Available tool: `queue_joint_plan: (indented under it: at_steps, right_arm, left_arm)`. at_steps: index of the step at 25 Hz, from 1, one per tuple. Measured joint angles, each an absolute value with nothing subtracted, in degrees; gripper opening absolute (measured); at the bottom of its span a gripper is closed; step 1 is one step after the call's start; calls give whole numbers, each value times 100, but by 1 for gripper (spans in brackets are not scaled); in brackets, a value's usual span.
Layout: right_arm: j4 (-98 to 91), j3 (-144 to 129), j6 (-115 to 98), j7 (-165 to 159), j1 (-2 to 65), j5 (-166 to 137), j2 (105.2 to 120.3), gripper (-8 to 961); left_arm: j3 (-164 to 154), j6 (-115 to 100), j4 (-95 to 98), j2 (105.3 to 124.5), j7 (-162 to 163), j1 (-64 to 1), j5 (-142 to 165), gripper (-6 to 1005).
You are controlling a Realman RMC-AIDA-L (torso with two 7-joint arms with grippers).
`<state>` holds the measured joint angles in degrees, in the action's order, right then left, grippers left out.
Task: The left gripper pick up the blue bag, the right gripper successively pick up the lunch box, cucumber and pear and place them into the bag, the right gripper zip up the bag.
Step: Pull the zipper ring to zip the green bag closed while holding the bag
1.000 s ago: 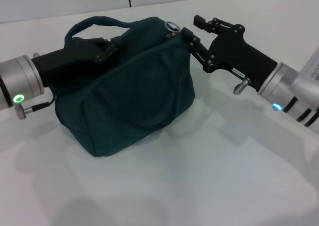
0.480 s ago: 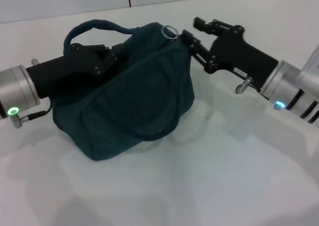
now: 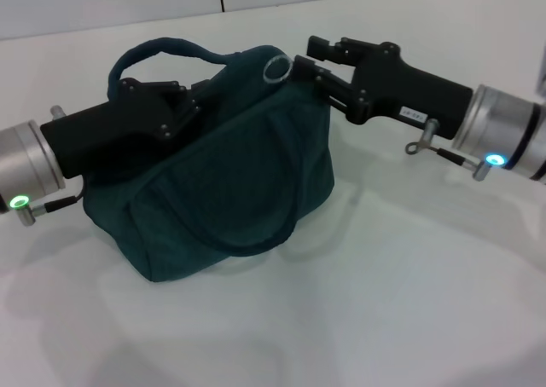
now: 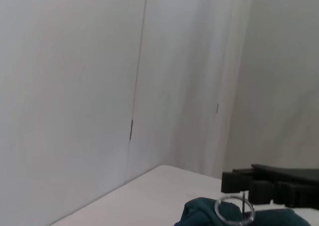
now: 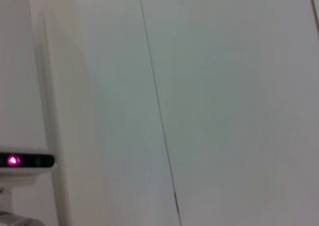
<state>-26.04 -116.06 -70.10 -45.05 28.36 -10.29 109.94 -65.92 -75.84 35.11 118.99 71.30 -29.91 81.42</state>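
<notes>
My sticker-marked black right end effector point(image 3: 300, 63) sits upper centre, partly open beside the dark-teal fabric bag's point(image 3: 230, 174) silver zip ring point(image 3: 277, 68), its zip line running leftward.

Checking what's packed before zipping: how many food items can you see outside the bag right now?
0. Only the blue bag shows on the white table, with the left end effector and right end effector at its top. Anything inside is hidden.

Left gripper point(image 3: 192, 97): matte black, blocky, small screws on top, joined to a silver cylindrical wrist with a glowing green ring light and a thin black cable underneath. Right gripper point(image 3: 303, 59): black linkage body with visible screws, a small white printed sticker on its side, a silver wrist cuff, a blue-lit ring, and a metal thumbscrew below.
</notes>
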Motion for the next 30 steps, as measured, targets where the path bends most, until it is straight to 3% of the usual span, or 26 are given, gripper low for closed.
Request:
queue_joint_plan:
  at_steps: [9,30]
  right_arm:
    - [-2542,-11498,-7040,-4664,2959,-1667,10687,348]
    - [-3272,-10125,-6957,-5611,2999,-4163,10706,346]
  left_arm:
    - [-6591,-7586,3484,11912,7032,-2988,8138,65]
    - [-6592,-7549,3463,11927,6920,-2901,8136,63]
